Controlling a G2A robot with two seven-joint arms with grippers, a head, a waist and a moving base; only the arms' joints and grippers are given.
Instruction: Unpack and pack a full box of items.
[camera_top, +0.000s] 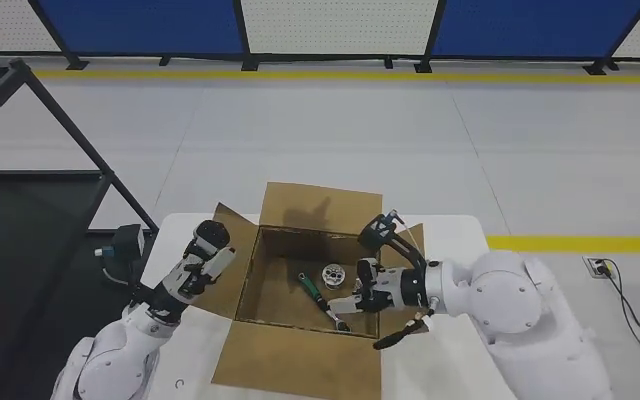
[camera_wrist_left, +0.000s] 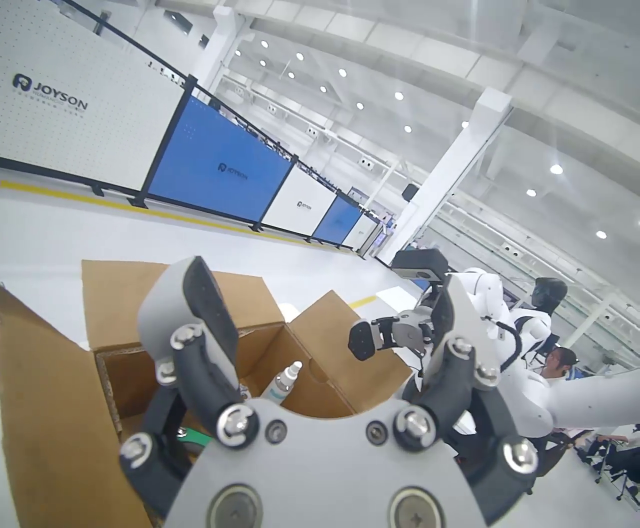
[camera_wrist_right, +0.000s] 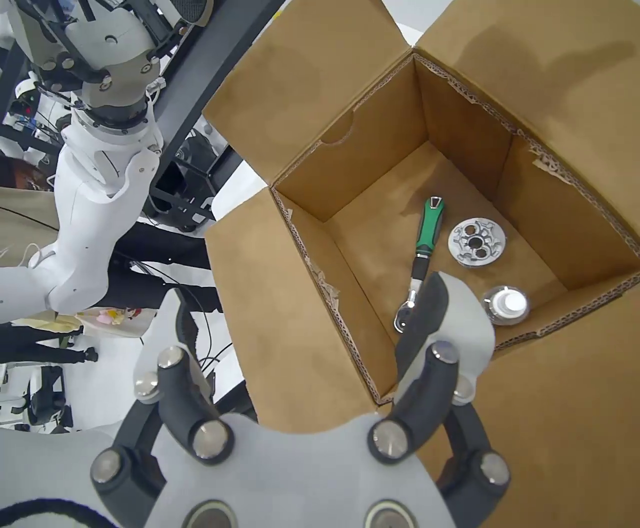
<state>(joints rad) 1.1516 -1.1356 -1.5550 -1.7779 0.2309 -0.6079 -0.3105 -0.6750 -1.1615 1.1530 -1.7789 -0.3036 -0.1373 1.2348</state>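
An open cardboard box (camera_top: 320, 205) stands in the middle of the table, all flaps folded out. On its floor lie a green-handled ratchet wrench (camera_top: 318, 295) (camera_wrist_right: 425, 250) and a round metal disc (camera_top: 332, 273) (camera_wrist_right: 476, 243). A white-capped spray bottle (camera_wrist_right: 507, 304) (camera_wrist_left: 282, 382) stands upright by the middle of the box's right wall. My right gripper (camera_top: 370, 318) (camera_wrist_right: 310, 300) is open above the box's near right rim, one finger over the ratchet's head, holding nothing. My left gripper (camera_top: 220, 243) (camera_wrist_left: 325, 280) is open and empty beside the box's left flap, raised above it.
The box rests on a white table (camera_top: 180, 230). A black metal frame (camera_top: 60, 130) stands to the left of the table. Blue and white partition panels (camera_top: 140, 25) line the far side of the grey floor.
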